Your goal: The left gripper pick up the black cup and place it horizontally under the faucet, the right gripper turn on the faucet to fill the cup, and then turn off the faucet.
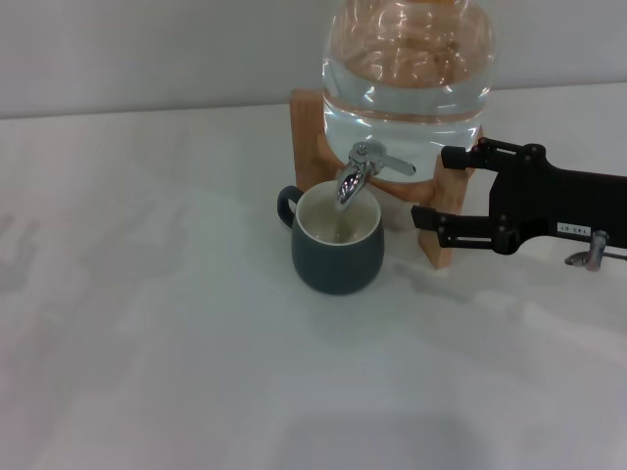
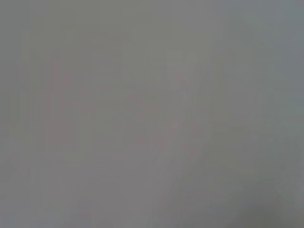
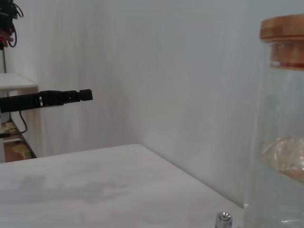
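Note:
The black cup (image 1: 338, 257) stands upright on the white table under the chrome faucet (image 1: 359, 172), its handle pointing left and its cream inside showing. The faucet's flat lever points right. My right gripper (image 1: 434, 186) is open just right of the lever, its fingertips close to the wooden stand (image 1: 438, 243) and holding nothing. Whether water is running cannot be made out. The right wrist view shows a chrome bit of the faucet (image 3: 223, 219) and, far off above the table, a slim black part that looks like my left gripper (image 3: 52, 98). The left wrist view shows only blank grey.
The clear water jar (image 1: 407, 69) sits in the wooden stand at the back, its wall (image 3: 280, 156) and wooden lid (image 3: 283, 28) close to the right wrist camera. White table (image 1: 157, 323) stretches to the left and front. A wall runs behind.

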Controlling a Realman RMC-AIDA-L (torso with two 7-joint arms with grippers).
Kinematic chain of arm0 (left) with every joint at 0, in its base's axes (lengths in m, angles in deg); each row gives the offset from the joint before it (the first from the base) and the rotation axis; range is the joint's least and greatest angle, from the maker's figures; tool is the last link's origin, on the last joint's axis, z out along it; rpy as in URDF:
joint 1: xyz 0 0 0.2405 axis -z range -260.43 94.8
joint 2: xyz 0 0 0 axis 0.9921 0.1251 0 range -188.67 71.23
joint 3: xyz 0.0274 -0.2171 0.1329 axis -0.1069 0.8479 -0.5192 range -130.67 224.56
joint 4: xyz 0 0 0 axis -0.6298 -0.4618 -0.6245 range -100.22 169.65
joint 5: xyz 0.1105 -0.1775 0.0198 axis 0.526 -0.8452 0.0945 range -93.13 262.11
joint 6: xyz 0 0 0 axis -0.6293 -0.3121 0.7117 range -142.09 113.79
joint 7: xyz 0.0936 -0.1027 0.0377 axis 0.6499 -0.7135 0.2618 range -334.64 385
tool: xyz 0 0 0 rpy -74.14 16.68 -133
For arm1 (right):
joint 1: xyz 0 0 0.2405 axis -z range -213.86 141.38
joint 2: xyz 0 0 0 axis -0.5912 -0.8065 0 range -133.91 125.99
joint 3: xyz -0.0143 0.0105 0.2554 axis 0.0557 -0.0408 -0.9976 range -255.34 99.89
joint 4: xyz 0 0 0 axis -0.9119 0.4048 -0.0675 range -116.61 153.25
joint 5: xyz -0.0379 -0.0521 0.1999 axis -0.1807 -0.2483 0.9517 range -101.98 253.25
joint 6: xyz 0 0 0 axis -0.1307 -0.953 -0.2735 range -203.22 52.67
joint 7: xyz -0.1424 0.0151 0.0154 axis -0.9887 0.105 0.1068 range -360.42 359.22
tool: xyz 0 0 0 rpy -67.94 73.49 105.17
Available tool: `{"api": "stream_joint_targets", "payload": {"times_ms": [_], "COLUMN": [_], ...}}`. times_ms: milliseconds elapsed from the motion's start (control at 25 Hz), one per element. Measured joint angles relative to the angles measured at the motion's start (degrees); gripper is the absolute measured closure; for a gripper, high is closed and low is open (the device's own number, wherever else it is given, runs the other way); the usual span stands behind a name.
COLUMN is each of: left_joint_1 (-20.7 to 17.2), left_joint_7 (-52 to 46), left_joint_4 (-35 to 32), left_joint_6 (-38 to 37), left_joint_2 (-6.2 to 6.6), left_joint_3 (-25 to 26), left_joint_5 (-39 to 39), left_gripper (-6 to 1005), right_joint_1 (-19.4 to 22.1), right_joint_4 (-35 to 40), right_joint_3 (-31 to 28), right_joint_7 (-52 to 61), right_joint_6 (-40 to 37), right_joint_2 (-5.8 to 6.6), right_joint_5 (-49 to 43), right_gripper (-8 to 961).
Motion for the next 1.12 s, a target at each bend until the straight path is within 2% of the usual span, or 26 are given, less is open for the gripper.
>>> {"api": "stream_joint_targets", "payload": {"times_ms": [920,1120], "left_joint_1": [-0.54,-0.68], "left_joint_7": [0.09,0.09], "left_joint_4": [0.12,0.13], "left_joint_6": [-0.47,-0.5], "left_joint_2": [0.0,0.0], "left_joint_3": [-0.19,-0.19], "left_joint_5": [0.13,0.45], "left_gripper": [664,664], "right_joint_1": [0.4,0.48], "right_joint_4": [2.44,3.5], "right_joint_3": [7.45,8.65], "right_joint_7": [2.52,2.5], "right_joint_6": [-5.81,-5.11], "right_joint_2": [0.11,0.12], "right_joint_5": [-0.68,-1.1], "right_gripper": [114,115]}}
